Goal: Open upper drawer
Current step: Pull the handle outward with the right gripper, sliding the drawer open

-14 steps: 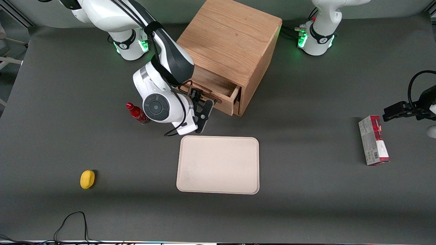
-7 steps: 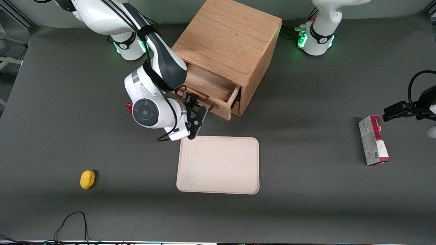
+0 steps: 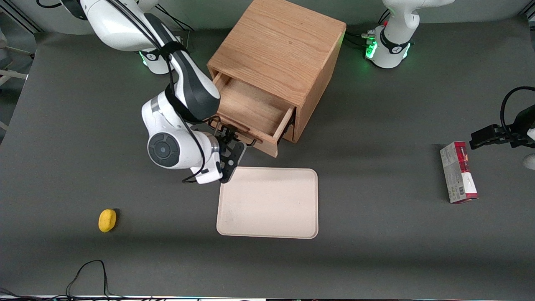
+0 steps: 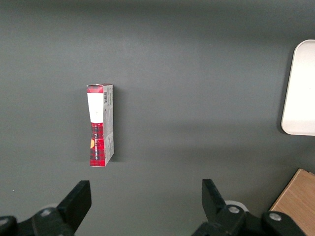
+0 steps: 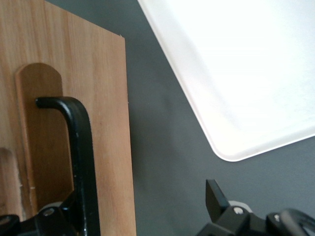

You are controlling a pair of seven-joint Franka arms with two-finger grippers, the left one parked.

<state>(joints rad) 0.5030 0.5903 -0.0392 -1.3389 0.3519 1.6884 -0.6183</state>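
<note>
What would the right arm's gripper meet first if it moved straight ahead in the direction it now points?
Most likely the upper drawer, on its wooden front: the open gripper faces it, with the black handle between its fingers, close to one. Depth is unclear, so the handle might touch first.

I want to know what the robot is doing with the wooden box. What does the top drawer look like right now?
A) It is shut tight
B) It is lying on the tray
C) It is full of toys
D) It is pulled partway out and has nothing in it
D: the upper drawer sticks out of the cabinet showing a bare wooden bottom, with the gripper at its black handle.
</note>
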